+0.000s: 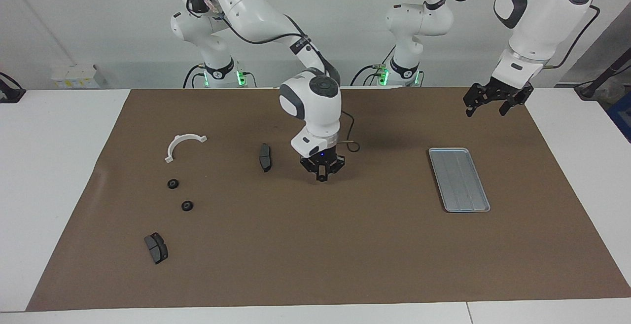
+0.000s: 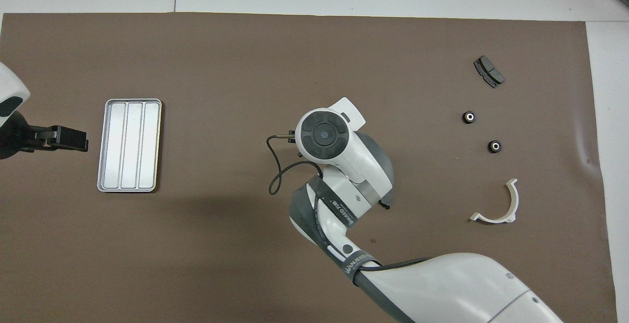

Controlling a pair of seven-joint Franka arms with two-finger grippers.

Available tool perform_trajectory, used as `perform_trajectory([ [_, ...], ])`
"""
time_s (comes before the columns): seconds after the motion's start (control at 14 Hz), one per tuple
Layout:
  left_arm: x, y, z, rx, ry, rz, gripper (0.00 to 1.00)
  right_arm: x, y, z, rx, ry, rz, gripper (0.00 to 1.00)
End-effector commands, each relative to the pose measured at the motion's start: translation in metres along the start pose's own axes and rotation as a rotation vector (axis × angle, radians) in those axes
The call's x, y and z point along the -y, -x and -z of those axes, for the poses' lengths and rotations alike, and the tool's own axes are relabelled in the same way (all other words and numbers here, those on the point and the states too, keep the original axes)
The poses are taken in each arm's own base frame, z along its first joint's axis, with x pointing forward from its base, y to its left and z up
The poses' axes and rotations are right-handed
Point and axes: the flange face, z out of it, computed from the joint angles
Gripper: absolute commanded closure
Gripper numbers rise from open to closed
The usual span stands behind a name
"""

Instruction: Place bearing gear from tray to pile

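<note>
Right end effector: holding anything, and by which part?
The right end effector is shut on a small black bearing gear, pinched by its sides at the fingertips, over the brown mat. The left end effector holds nothing.

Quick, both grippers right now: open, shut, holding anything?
Left gripper: open, empty, waiting above the mat near the tray.
Right gripper: shut on a small black gear, over mid-mat.

Silver-grey grooved tray [image 1: 459, 179], black gears [image 1: 173, 184], white bracket [image 1: 182, 145], brown mat [image 1: 315, 245]
</note>
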Motion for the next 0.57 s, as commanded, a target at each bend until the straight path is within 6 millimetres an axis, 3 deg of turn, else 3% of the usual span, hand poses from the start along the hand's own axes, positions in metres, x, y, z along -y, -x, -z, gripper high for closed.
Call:
perform_trajectory([
  [0.0,-0.003,0.01,-0.001,-0.007,-0.014,-0.017,0.0,-0.08,0.024,0.021,0.017,0.031,0.074,1.0],
  [0.21,-0.003,0.01,0.0,-0.013,-0.014,-0.017,0.0,-0.137,0.025,0.02,0.059,0.03,0.114,1.0],
  [0.5,-0.002,0.01,0.0,-0.015,-0.014,-0.01,0.0,-0.227,0.003,0.003,0.076,-0.001,0.155,1.0],
])
